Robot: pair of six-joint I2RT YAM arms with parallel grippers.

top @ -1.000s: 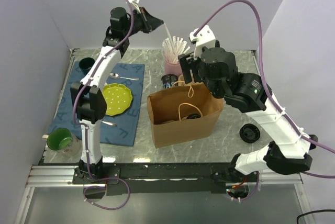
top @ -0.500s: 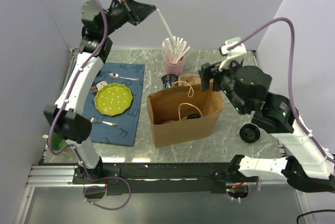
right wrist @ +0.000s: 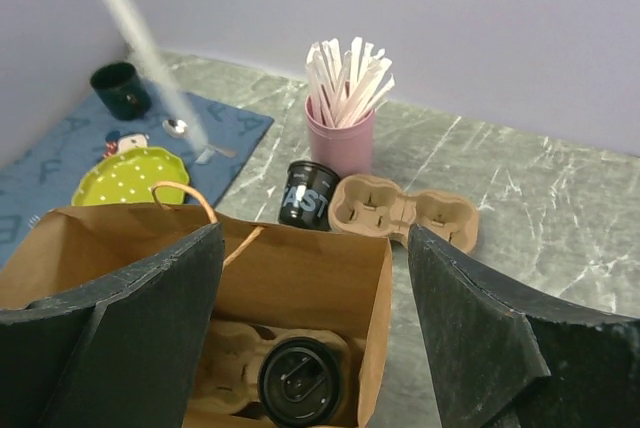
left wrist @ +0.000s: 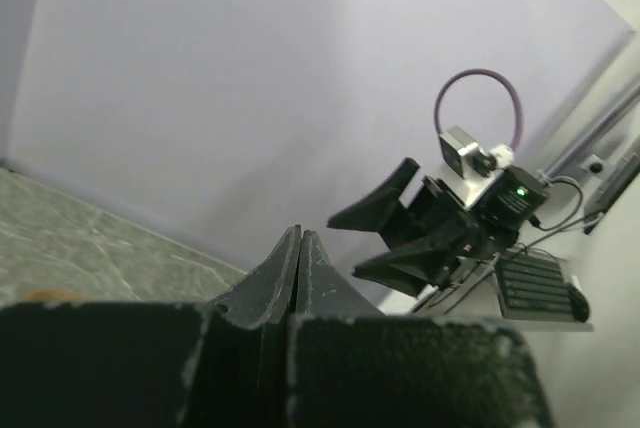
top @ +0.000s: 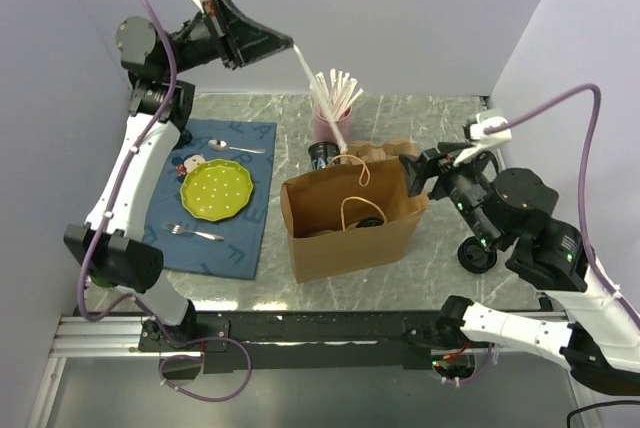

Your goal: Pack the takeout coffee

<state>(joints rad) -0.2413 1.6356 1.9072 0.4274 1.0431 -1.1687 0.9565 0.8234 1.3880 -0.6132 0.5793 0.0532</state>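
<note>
Logged left end effector [top: 289,45] clamped on straw [top: 322,96] tip, right end effector [right wrist: 315,236] agape and empty. Feared slip or snag on bag [top: 350,236] rim through end-only grip.

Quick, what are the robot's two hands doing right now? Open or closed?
Left hand: closed, holding a white straw.
Right hand: open, holding nothing.

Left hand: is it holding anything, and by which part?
The left hand pinches a white straw by its top end; the rest slants down toward the pink straw cup.
</note>
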